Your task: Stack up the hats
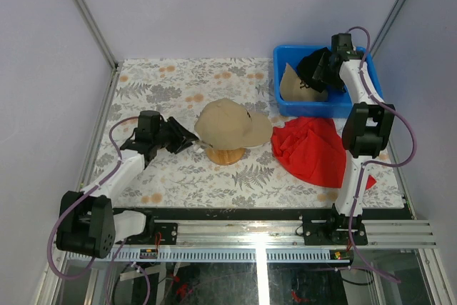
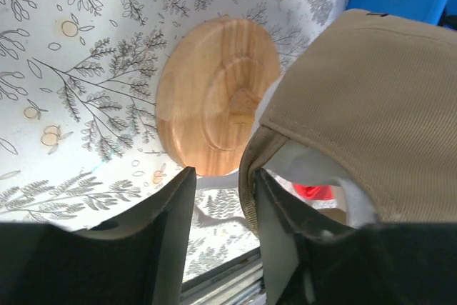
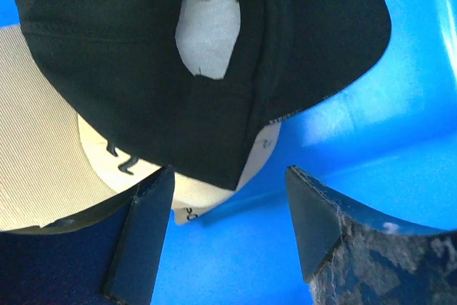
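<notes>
A tan hat (image 1: 232,125) sits on the round wooden stand (image 1: 227,155) at mid table. White fabric (image 2: 314,166) shows under its rim; I cannot tell if it is the white hat. My left gripper (image 1: 187,138) is open at the hat's left side. In the left wrist view the tan rim (image 2: 250,176) lies between the jaws, against the right finger (image 2: 278,233). A black hat (image 1: 312,66) and a second tan hat (image 1: 295,85) lie in the blue bin (image 1: 282,53). My right gripper (image 1: 321,69) hangs open over them, fingers (image 3: 150,233) just above the black hat's edge (image 3: 143,69).
A red cloth (image 1: 314,149) lies crumpled right of the stand, in front of the bin. The stand's wooden base (image 2: 214,94) shows in the left wrist view. The table has a floral cover (image 1: 164,83). Frame posts and grey walls close in the back and sides.
</notes>
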